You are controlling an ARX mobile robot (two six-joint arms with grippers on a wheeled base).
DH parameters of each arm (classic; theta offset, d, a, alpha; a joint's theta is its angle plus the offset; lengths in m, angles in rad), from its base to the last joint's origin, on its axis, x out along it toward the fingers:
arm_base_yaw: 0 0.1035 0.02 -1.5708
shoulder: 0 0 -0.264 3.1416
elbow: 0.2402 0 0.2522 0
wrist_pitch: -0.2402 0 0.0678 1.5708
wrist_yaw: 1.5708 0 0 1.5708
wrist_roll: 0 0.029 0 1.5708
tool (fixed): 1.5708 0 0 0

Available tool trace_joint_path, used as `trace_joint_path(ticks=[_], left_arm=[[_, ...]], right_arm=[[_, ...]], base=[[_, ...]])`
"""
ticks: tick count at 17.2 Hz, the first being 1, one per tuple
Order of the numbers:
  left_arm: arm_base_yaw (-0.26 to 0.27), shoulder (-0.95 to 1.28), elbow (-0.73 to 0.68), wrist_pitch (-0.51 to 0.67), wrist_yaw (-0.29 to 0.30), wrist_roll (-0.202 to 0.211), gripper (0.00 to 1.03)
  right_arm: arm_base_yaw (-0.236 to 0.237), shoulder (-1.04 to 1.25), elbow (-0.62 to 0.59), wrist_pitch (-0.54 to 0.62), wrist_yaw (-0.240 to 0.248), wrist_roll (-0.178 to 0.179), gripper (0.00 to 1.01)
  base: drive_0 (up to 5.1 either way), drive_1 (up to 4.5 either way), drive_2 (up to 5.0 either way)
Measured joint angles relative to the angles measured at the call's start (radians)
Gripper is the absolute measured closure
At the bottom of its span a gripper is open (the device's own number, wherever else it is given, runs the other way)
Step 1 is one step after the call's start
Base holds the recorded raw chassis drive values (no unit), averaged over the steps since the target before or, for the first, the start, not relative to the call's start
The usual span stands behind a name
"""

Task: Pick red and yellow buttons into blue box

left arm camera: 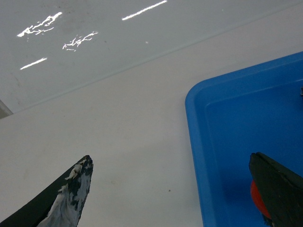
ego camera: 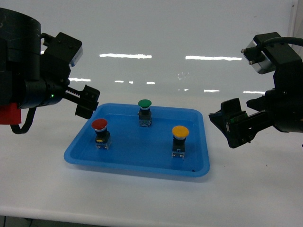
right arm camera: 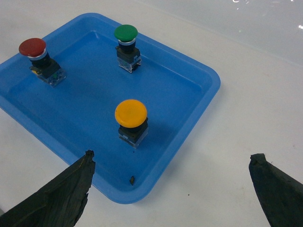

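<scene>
The blue box (ego camera: 199,142) is a shallow tray on the white table. Standing upright inside it are the red button (ego camera: 100,126) at the left and the yellow button (ego camera: 180,132) at the right. My left gripper (ego camera: 87,101) hovers open and empty just past the tray's left rear corner. In the left wrist view it (left arm camera: 170,163) straddles the tray's rim (left arm camera: 194,123), and the red cap (left arm camera: 257,198) peeks from behind the right finger (left arm camera: 279,189). My right gripper (ego camera: 225,124) hangs open and empty to the tray's right. In the right wrist view it (right arm camera: 170,158) spans the tray's near corner (right arm camera: 208,90), with the yellow button (right arm camera: 131,113) and red button (right arm camera: 32,47) ahead.
A green-capped button (ego camera: 144,105) stands at the tray's rear middle, also seen from the right wrist as the green button (right arm camera: 125,34). A small dark speck (right arm camera: 132,179) lies in the tray's near corner. White tabletop (ego camera: 142,203) surrounds the tray, with a glossy white wall behind.
</scene>
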Motion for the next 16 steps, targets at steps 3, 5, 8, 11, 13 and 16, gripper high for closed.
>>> trace_joint_path(ticks=[3,5,8,11,13,16], left_arm=[[0.0,0.0,0.0,-0.002,0.0,0.0,0.05],[-0.001,0.0,0.0,-0.001,0.0,0.0,0.05],[0.0,0.0,0.0,-0.002,0.0,0.0,0.05],[0.0,0.0,0.0,-0.002,0.0,0.0,0.05],[0.0,0.0,0.0,-0.002,0.0,0.0,0.05],[0.0,0.0,0.0,-0.002,0.0,0.0,0.05]], right_arm=[[-0.001,0.004,0.008,-0.011,-0.002,-0.008,0.03],[-0.021,0.072,0.06,0.051,0.016,-0.075,0.03],[-0.032,0.148,0.144,0.012,0.012,-0.15,0.03],[-0.018,0.201,0.229,-0.023,-0.09,-0.128,0.03],[-0.005,0.249,0.267,-0.075,-0.122,-0.128,0.03],[0.008,0.343,0.32,-0.097,-0.164,-0.163,0.03]], base=[[0.0,0.0,0.0],[0.0,0.0,0.0],[0.0,0.0,0.0],[0.0,0.0,0.0],[0.0,0.0,0.0],[0.0,0.0,0.0]])
